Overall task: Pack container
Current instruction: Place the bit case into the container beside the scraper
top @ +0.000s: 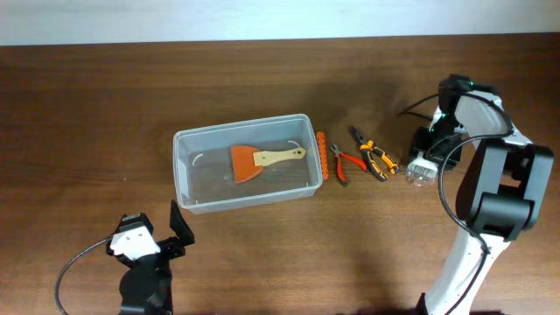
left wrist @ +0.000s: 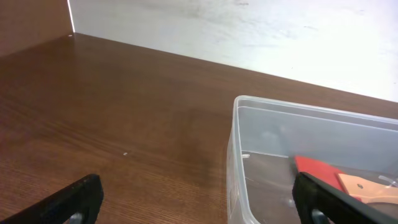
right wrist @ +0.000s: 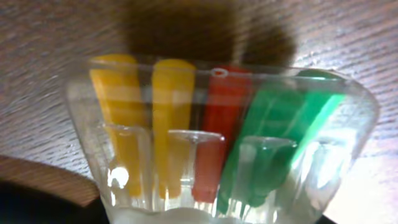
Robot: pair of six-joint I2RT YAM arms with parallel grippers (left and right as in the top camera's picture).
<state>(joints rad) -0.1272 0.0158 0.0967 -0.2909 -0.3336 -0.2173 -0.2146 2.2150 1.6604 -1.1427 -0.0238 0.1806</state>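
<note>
Overhead view: the clear container [top: 241, 124] sits in the middle of the wooden surface [top: 87, 114], open side up so tools can drop straight in; an orange scraper [top: 254, 162] with a pale wooden handle lies flat on its floor. Just beside its right wall lies a thin orange strip [top: 322, 156], too small to name; next to it lie red-handled pliers [top: 343, 163] and orange-and-black pliers [top: 376, 161], set close to your right arm. Your right claw [top: 427, 150] is at a small clear box [top: 422, 173] further right; your left claw [top: 156, 229] hovers near the container's near-left corner.

Left wrist view: the left claw is spread wide and empty, one finger at each lower corner; the container's corner stands just ahead on the right, with the scraper visible through its open top.

Right wrist view: the small clear box fills the frame, holding yellow, red and green bits; dark fingers show at the lower corners, but you cannot tell whether the right claw grips it.
</note>
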